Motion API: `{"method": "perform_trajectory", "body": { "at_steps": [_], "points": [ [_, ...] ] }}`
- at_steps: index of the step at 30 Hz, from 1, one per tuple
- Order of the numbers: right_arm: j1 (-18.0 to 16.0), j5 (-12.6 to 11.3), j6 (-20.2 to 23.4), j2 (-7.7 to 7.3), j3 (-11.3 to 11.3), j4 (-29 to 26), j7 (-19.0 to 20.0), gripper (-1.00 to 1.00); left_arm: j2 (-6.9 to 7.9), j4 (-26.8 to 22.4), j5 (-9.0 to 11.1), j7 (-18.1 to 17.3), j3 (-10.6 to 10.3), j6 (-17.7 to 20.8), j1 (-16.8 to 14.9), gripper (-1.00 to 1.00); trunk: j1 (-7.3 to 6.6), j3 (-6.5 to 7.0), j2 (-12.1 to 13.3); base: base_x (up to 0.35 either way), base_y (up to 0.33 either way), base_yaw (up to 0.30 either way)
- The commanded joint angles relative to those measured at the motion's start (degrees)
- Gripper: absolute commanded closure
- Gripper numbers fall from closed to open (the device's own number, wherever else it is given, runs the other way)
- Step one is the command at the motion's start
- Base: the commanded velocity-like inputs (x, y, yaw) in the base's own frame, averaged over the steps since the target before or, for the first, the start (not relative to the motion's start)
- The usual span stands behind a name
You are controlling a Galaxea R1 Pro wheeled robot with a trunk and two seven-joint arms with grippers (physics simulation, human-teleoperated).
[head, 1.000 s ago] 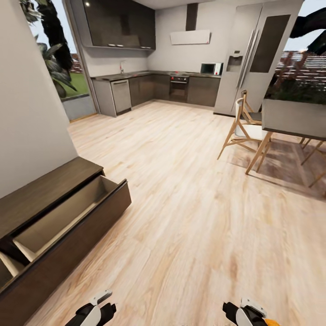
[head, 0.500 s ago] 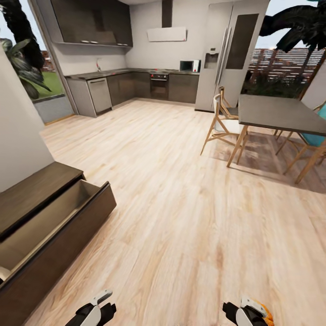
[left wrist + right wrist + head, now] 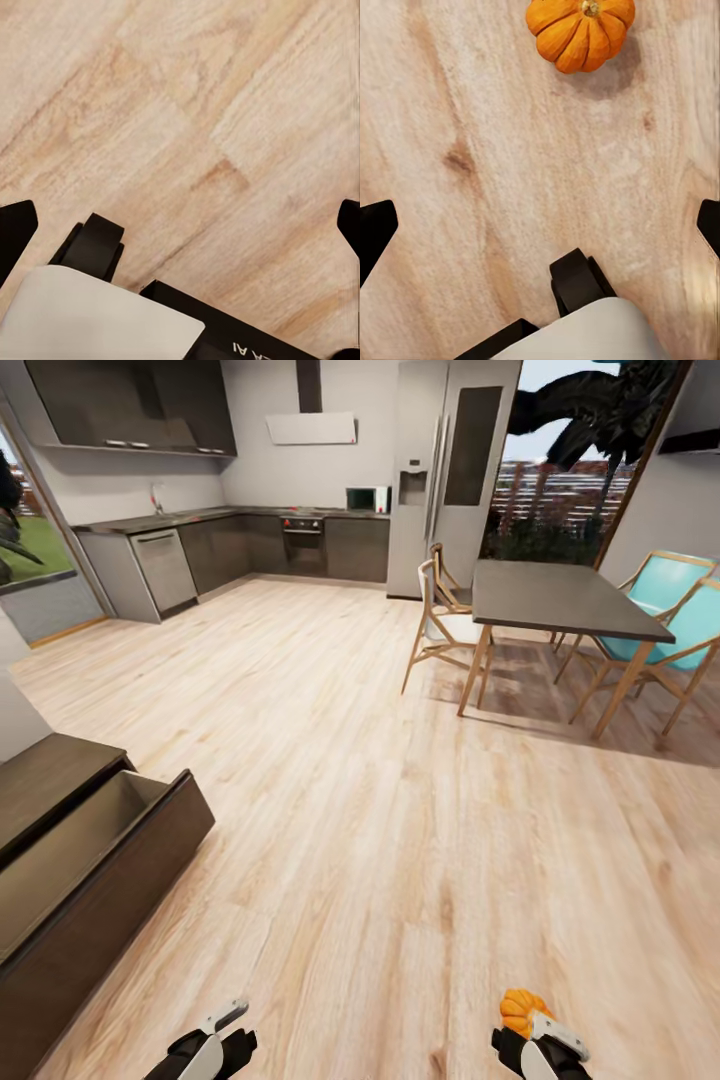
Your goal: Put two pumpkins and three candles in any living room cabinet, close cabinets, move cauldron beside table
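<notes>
Swung rightward, head camera finds pumpkin (image 3: pixel 520 1008) beside right pincer (image 3: pixel 540 217), spread wide.

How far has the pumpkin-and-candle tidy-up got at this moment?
Nothing looks finished. The cabinet stands with its drawer pulled out; the part of the inside that shows is bare. One pumpkin sits on the wooden floor near the right gripper, whose fingers are spread and empty; the left gripper is also open. Stowing the pumpkin and closing the cabinet remain.
</notes>
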Motion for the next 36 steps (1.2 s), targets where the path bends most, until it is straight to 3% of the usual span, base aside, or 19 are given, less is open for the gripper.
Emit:
{"method": "perform_trajectory", "body": {
  "at_steps": [1,10,29,36],
  "points": [
    [0.0,0.0,0.0,0.0,0.0,0.0,0.0,-1.0,0.0,0.0,0.02,0.0,-0.01,0.0,0.0,-1.0,0.0,-0.05,0.0,-0.015,-0.21,-0.256],
    [0.0,0.0,0.0,0.0,-0.02,0.0,0.0,-1.0,0.04,0.0,-0.02,0.07,-0.06,-0.09,0.01,-1.0,0.0,-0.45,0.0,0.061,-0.215,-0.256],
    [0.0,0.14,-0.1,-0.09,0.0,0.0,-0.02,-1.0,0.17,0.0,-0.02,0.02,-0.07,-0.09,-0.01,-1.0,0.0,-1.15,0.0,0.186,-0.082,-0.255],
    [0.0,0.98,-4.63,-0.13,0.21,2.37,0.0,-1.0,0.16,0.0,-0.02,0.03,-0.06,-0.09,0.01,-1.0,0.0,-1.21,0.0,0.051,-0.001,-0.046]
  ]
}}
